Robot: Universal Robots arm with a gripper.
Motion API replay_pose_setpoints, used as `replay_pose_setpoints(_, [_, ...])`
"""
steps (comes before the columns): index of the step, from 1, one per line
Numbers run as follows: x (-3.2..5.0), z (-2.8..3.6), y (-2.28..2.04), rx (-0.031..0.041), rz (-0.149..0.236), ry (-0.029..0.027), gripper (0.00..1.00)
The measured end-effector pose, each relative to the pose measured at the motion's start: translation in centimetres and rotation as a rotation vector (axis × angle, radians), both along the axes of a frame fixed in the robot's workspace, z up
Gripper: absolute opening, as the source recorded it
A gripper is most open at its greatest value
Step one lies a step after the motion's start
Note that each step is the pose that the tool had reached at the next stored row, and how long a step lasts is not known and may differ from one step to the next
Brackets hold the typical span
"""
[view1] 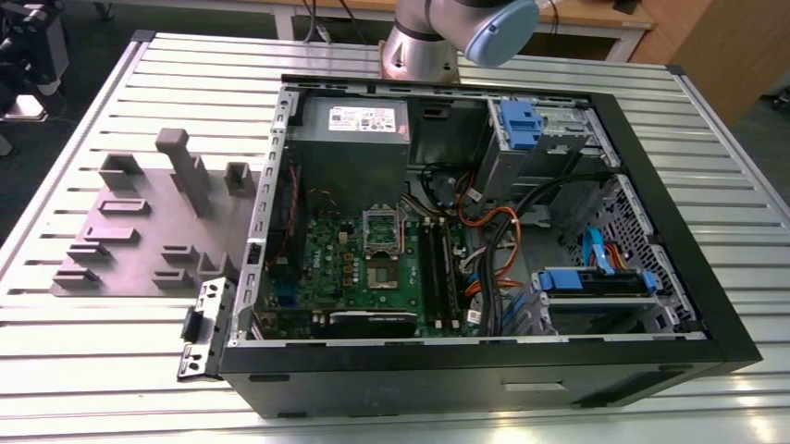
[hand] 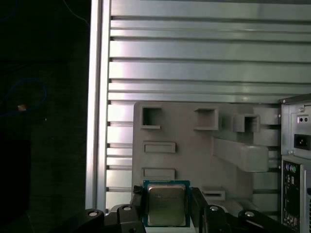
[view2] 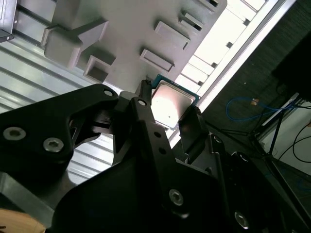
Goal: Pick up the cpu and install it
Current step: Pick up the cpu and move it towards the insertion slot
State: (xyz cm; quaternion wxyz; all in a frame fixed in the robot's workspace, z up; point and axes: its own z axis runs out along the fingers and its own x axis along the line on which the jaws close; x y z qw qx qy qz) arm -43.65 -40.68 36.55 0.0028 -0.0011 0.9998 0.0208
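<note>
The cpu [hand: 166,204] is a small square chip with a shiny silver top and a dark green rim. My gripper [hand: 167,209] is shut on it, with a black finger against each of two opposite edges. In the second wrist view the cpu [view2: 171,101] sits between the same black fingers [view2: 191,127] of the gripper [view2: 167,106], held in the air over the grey fixture plate [view2: 121,29]. The open computer case [view1: 494,231] lies on the table, with the motherboard's silver socket frame [view1: 381,228] near its middle.
The grey fixture plate [view1: 142,231] with raised blocks and pockets lies on the slatted metal table [view1: 87,351], on the exterior view's left of the case. Cables, blue drive bays [view1: 593,282] and a power supply [view1: 351,129] fill the case. The arm's base [view1: 426,46] stands behind the case.
</note>
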Motion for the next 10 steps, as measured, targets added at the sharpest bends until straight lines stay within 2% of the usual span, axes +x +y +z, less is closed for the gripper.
replay_pose_setpoints(10, [0.0,1.13,0.09,-0.0008,0.0,0.0,0.47])
